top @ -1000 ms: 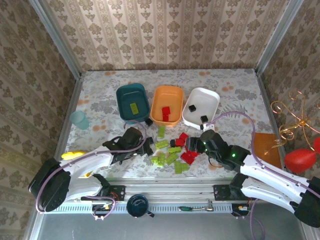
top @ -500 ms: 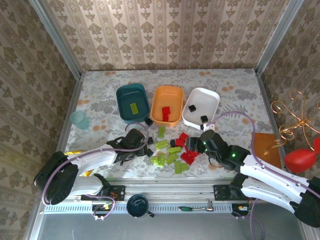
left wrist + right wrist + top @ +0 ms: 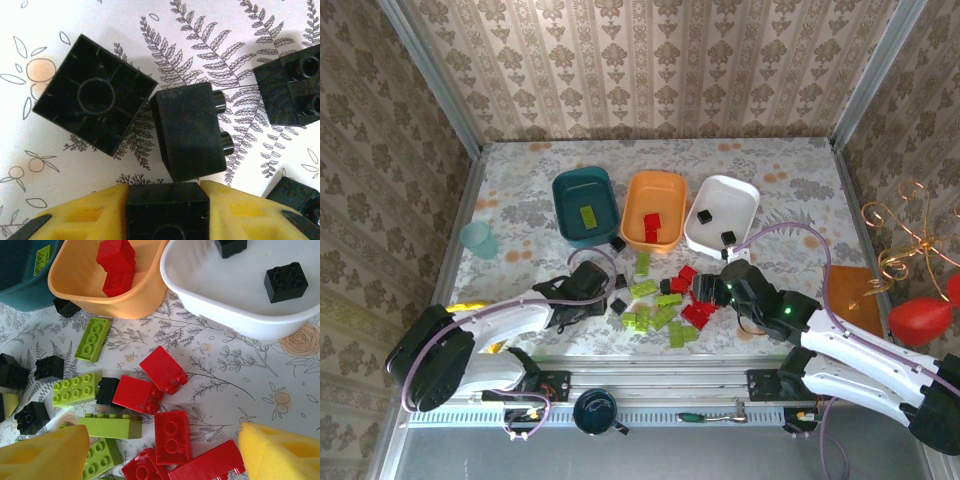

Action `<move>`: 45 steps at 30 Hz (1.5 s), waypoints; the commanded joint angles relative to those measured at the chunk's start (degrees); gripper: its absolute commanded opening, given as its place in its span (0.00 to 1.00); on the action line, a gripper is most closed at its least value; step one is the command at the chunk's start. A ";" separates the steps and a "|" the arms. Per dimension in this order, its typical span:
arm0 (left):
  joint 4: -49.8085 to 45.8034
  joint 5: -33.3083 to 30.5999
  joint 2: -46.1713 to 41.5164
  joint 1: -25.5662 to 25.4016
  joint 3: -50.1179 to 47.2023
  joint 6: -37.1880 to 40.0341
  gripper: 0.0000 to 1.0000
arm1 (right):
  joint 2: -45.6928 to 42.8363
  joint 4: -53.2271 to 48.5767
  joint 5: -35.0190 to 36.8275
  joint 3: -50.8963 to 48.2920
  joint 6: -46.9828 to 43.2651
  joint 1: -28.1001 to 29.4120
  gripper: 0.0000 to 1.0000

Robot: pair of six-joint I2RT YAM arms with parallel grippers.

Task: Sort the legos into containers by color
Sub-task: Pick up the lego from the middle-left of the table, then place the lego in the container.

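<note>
Lime green legos [image 3: 655, 310], red legos [image 3: 695, 310] and black ones lie loose in front of three containers: a teal tub [image 3: 563, 190], an orange tub [image 3: 632, 200] and a white tub [image 3: 745, 195]. My left gripper [image 3: 607, 296] is low at the pile's left edge. In the left wrist view its yellow pads [image 3: 85, 215] press both sides of a black lego [image 3: 166, 210], and two more black legos [image 3: 92, 97] lie just ahead. My right gripper [image 3: 162, 445] hangs open over the red legos [image 3: 172, 435].
A pale-blue cup [image 3: 478, 240] stands at the left. A dark round cup [image 3: 594, 410] sits on the front rail. A brown block [image 3: 850, 295] and a red balloon-like shape [image 3: 920, 318] lie at the right. Patterned walls close three sides.
My left gripper has come down onto the black legos and its jaws have closed on one. The right arm has stayed still.
</note>
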 commanded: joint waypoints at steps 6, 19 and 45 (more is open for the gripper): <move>-6.05 1.16 -4.86 -4.12 6.70 1.39 0.36 | -4.50 -3.08 4.69 -0.02 1.31 -0.18 0.80; -0.31 14.59 33.37 -4.52 54.49 12.35 0.35 | -11.64 -9.18 10.20 -1.35 3.77 -0.65 0.81; -1.57 17.96 47.04 -4.22 78.24 10.96 0.73 | -7.88 -6.97 4.60 -3.58 4.41 -0.93 0.82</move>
